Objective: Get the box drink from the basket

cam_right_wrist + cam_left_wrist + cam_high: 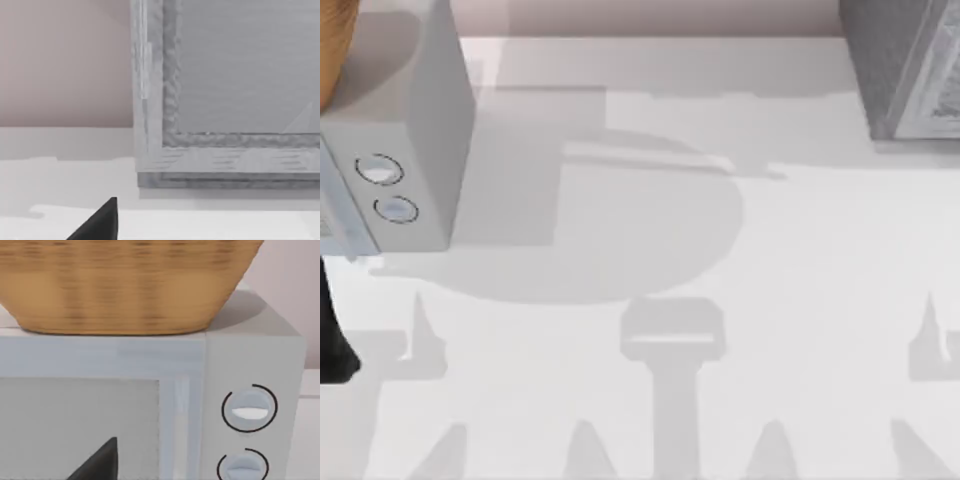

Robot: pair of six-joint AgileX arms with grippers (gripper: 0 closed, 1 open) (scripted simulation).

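The basket is orange-brown and woven, and it sits on top of a large grey box with two round rings. In the top view a sliver of the basket shows at the far left corner. The box drink is hidden from here. A dark part of my left gripper shows low in the left wrist view, in front of the grey box's front face and below the basket. A black piece of my left arm sits at the table's left edge. My right gripper faces the grey speckled block.
The grey box stands at the table's far left. The grey speckled block stands at the far right. A pale wall runs behind the white table. Grey shadows lie across the table's middle and front.
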